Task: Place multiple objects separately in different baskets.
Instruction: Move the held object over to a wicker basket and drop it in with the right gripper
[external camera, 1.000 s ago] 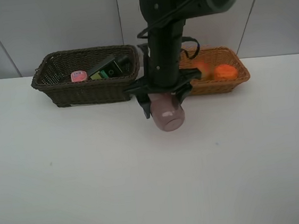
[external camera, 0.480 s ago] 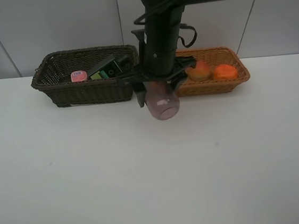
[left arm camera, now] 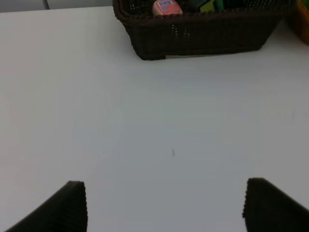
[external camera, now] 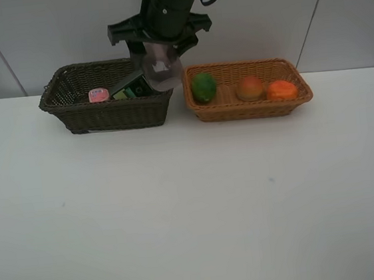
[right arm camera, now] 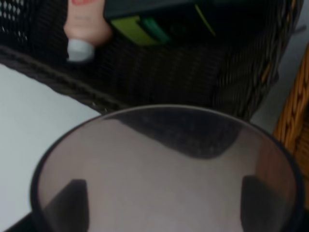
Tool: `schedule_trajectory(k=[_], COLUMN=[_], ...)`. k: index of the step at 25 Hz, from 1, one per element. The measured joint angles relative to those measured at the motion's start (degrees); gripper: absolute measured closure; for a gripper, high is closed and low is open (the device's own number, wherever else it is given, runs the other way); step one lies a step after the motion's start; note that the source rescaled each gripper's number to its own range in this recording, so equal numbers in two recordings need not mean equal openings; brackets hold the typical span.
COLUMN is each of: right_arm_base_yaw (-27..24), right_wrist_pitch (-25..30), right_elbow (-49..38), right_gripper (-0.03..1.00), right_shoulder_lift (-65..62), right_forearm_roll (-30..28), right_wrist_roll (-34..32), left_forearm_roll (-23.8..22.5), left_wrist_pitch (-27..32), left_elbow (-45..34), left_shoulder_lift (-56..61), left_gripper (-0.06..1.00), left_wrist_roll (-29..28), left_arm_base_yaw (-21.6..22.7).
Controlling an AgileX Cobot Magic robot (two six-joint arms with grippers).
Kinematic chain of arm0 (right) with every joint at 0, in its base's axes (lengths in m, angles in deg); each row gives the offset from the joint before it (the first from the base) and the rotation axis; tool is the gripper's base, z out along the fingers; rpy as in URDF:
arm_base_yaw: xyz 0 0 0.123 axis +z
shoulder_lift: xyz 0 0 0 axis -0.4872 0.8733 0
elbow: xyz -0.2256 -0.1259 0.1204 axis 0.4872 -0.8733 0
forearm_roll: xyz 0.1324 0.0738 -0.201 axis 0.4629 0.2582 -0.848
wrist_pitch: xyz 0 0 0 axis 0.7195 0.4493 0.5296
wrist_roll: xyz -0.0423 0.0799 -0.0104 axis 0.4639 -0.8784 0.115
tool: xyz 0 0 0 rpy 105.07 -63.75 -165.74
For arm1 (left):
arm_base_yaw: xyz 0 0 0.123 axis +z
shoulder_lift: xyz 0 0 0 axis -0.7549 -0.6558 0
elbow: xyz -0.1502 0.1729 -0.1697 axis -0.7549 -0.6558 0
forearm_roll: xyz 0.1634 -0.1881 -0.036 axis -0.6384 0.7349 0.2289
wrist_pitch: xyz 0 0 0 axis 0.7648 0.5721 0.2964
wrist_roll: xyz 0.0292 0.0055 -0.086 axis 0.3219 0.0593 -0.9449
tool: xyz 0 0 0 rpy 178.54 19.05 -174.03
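Right end effector [external camera: 159,57] holding translucent purple cup [external camera: 160,69] above dark basket's [external camera: 107,111] right end, left end effector [left arm camera: 164,205] wide over white counter [external camera: 194,206]

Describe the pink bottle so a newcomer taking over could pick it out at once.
Start at the dark brown basket on the left of the white table, beside the lighter tan basket. Inside it, towards its left half, the pink bottle lies on its side. Its pale pink body and white cap set it apart from the flat black box with the green label lying next to it.
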Motion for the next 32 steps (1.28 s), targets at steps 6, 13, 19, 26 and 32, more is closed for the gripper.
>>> schedule_trajectory(k=[6, 13, 19, 26, 32], right_arm_base_yaw=[0.00, 0.00, 0.00, 0.00, 0.00], right_wrist_pitch=[-11.66, -28.88, -40.94, -51.40, -52.24], right_elbow=[1.52, 1.52, 1.52, 1.52, 1.52], right_gripper=[0.84, 0.84, 0.84, 0.84, 0.84], right_shoulder_lift=[2.27, 4.50, 8.21, 14.42, 17.76], right_forearm_roll=[0.21, 0.93, 1.14, 1.14, 1.14], right_wrist_roll=[1.43, 9.54, 12.37, 12.56, 12.56], left_forearm_roll=[0.00, 0.00, 0.00, 0.00, 0.00], left_wrist_pitch=[0.00, 0.00, 0.00, 0.00, 0.00], left_elbow=[0.00, 0.00, 0.00, 0.00, 0.00], left_shoulder_lift=[0.00, 0.00, 0.00, 0.00, 0.00], left_gripper=[0.19, 0.19, 0.19, 0.19, 0.19], left_wrist_roll=[0.00, 0.00, 0.00, 0.00, 0.00], left_arm_base_yaw=[0.00, 0.00, 0.00, 0.00, 0.00])
